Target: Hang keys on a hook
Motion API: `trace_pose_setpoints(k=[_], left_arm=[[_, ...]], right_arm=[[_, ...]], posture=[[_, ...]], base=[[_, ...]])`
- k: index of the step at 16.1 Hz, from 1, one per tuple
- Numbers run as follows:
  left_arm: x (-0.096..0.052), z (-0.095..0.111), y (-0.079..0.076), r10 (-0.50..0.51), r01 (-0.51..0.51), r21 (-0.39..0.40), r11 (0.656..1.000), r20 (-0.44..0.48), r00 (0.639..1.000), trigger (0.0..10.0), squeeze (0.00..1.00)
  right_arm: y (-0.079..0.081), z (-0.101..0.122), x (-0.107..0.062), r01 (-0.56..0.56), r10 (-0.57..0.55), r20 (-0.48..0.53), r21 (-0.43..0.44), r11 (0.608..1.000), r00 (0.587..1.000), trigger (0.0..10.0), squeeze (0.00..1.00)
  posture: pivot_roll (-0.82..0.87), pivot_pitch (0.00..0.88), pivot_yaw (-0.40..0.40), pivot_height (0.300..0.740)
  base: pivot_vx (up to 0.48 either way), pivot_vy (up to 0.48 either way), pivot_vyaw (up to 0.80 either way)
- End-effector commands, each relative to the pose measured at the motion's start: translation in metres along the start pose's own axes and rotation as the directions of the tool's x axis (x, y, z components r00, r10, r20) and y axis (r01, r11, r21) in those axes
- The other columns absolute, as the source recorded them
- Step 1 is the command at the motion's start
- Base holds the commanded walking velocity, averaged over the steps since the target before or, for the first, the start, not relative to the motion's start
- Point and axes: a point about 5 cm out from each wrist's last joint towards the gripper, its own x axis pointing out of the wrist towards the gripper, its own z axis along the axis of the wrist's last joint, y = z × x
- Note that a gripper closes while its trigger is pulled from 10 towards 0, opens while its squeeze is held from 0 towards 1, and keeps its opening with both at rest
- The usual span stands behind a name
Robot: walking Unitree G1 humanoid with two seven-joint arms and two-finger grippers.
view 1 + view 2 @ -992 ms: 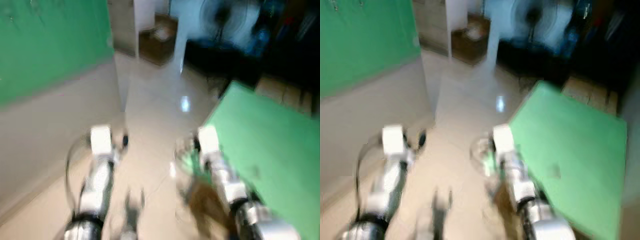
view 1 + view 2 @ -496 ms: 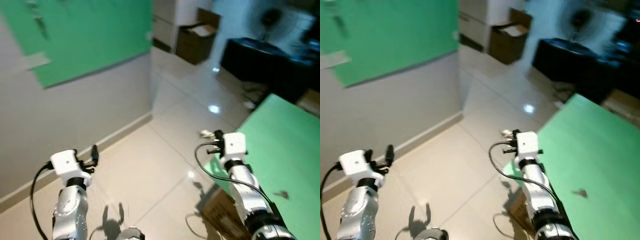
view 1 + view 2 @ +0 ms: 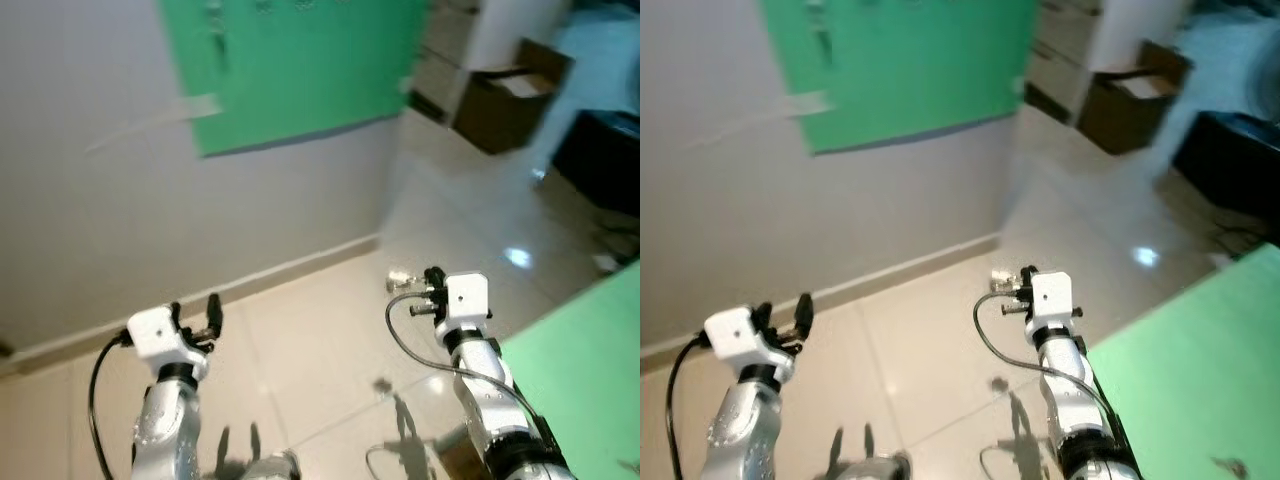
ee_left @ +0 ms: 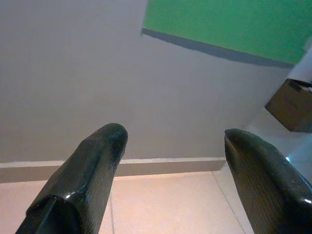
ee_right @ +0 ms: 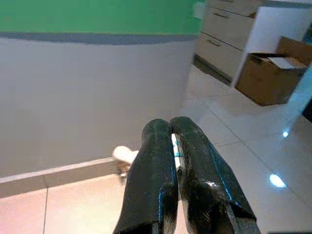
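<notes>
Two end effectors are held out over the tiled floor (image 3: 300, 330): the right end effector (image 5: 169, 141) is clamped on the keys (image 3: 400, 281), the left end effector (image 4: 170, 146) spread apart, facing the green wall panel (image 3: 300, 60).

Head pair looks down, somewhat blurred; wrist cameras share the green board (image 3: 300, 70).
</notes>
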Motion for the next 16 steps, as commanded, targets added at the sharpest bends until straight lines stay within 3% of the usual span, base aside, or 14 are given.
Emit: trace_pose_setpoints(k=[1,6,12,16], left_arm=[[0.006,0.004,-0.003,-0.014,0.014,0.028,1.0,0.0,1.0,10.0,0.0],[0.007,0.006,-0.002,-0.019,0.019,0.031,0.999,0.002,1.0,10.0,0.0],[0.018,0.015,-0.012,-0.085,0.083,0.067,0.994,0.028,0.996,10.0,0.0],[0.025,0.016,-0.016,-0.105,0.104,0.111,0.988,0.004,0.994,10.0,0.0]], right_arm=[[0.004,0.001,0.003,-0.013,0.013,-0.01,-0.016,1.0,1.0,10.0,0.0],[0.005,-0.001,0.0,-0.005,0.005,-0.009,0.02,1.0,1.0,10.0,0.0],[0.006,0.002,0.002,-0.006,0.006,0.014,0.022,1.0,1.0,10.0,0.0],[0.004,0.002,0.004,0.019,-0.019,-0.002,0.015,1.0,1.0,10.0,0.0]], posture=[[-0.04,0.0,-0.007,0.74],[-0.05,0.0,0.003,0.74],[-0.06,0.0,0.014,0.74],[-0.06,0.0,0.022,0.74]], base=[[0.0,0.0,0.67],[0.0,0.0,0.64],[0.0,0.0,0.63],[0.0,0.0,0.0]])
